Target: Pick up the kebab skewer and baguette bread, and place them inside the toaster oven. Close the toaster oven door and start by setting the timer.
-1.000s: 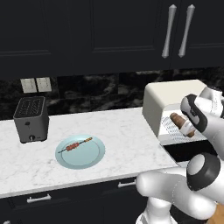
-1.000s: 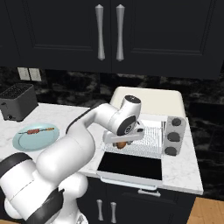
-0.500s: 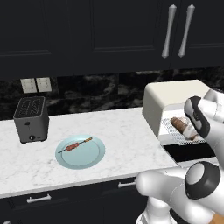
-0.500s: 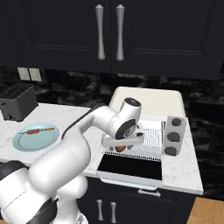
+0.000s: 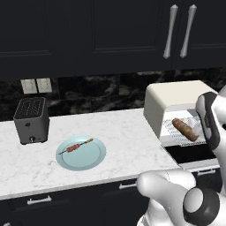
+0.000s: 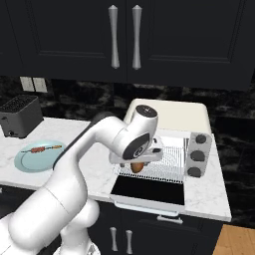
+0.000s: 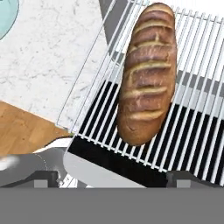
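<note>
Now the baguette bread (image 7: 148,74) is left lying on the wire rack (image 7: 197,127) for toasting, fingers (image 7: 47,178) spread wide and released.

Flat, even rendered light throughout, sharp focus, soft shadows, dark cabinets (image 5: 110,35) without glare.

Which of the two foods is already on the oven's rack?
The baguette bread, the plump orange-brown loaf, lies on the wire rack of the toaster oven. The kebab skewer, thin with small chunks, lies on the blue plate.
</note>
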You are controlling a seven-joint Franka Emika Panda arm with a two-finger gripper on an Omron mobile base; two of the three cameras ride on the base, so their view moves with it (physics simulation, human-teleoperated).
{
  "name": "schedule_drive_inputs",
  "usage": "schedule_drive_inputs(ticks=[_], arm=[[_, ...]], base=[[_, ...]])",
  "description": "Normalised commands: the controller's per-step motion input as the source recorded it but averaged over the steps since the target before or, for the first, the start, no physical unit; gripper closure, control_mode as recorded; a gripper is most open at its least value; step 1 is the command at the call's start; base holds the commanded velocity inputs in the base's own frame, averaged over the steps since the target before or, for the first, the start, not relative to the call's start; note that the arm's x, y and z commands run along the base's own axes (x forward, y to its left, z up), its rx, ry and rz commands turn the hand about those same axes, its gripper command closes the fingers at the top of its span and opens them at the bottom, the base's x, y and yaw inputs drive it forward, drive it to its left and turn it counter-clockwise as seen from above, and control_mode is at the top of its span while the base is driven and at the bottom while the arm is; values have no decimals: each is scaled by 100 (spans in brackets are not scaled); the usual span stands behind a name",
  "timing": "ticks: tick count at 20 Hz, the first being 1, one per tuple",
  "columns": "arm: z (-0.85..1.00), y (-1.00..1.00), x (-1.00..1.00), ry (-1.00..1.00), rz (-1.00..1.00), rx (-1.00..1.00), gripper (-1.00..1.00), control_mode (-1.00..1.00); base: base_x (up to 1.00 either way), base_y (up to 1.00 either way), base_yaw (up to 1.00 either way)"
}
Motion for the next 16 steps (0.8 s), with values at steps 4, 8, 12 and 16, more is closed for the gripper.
schedule_drive_inputs(ticks=[4,8,12,16], arm=[[48,63,-96,-2,-12,0,-100,-100],[24,97,-82,0,-23,0,-100,-100],[2,100,-8,-3,-33,0,-100,-100],[21,100,17,-11,-31,0,-100,-100]], base=[[0,0,0],[0,0,0],[0,0,0],[0,0,0]])
